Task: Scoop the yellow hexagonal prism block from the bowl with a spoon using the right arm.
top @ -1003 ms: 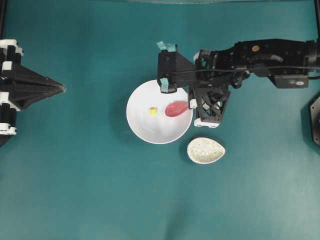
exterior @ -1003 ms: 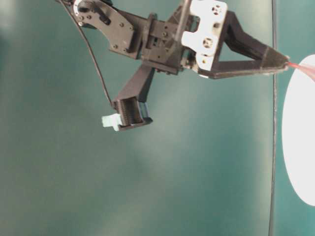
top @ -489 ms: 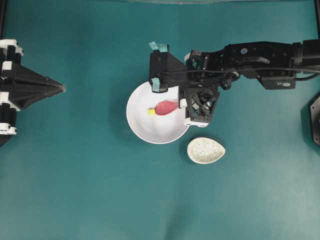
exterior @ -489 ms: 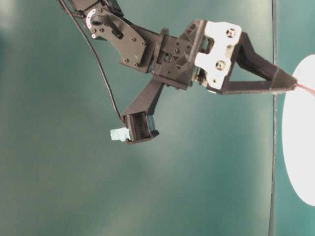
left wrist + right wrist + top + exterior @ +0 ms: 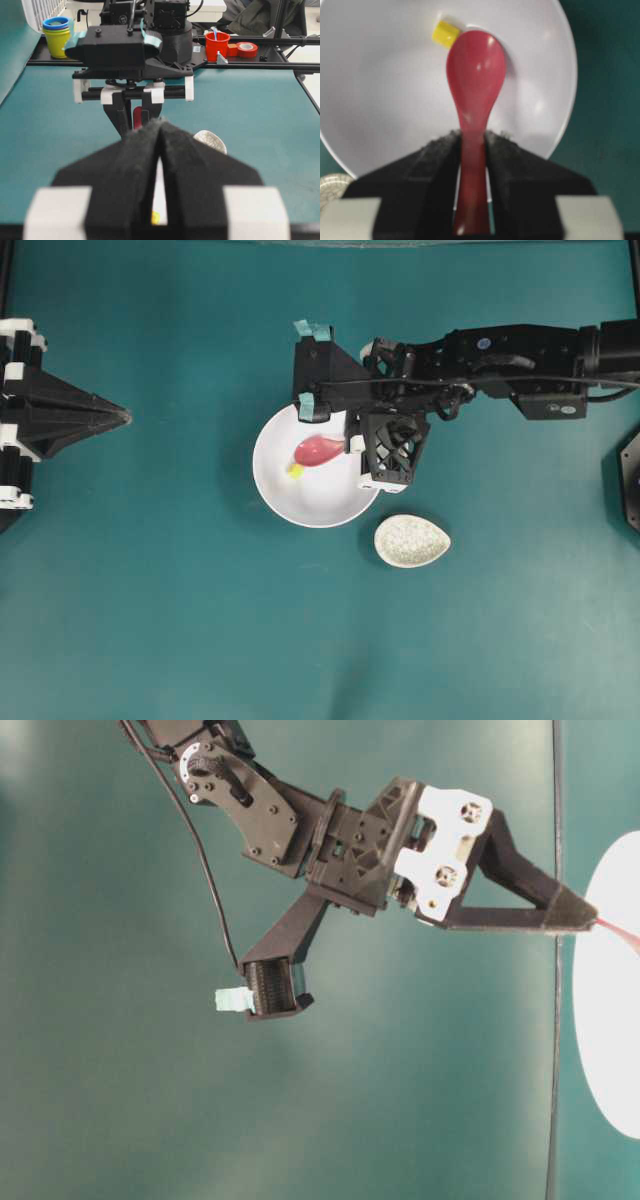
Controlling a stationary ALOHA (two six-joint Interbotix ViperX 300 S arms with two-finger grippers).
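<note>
Teal tabletop (image 5: 180, 590); right tool (image 5: 472, 150) clenched on glossy, slippery pink-red soup spoon (image 5: 474, 95), tiny light yellow hexagonal block (image 5: 445, 33) at eleven o'clock of scoop in glossy white round bowl (image 5: 385, 100); left tool (image 5: 161, 150) pressed closed, empty

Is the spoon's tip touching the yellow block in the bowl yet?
Touching, as far as it shows. In the right wrist view the spoon's tip overlaps one edge of the yellow block with no white of the bowl between.
</note>
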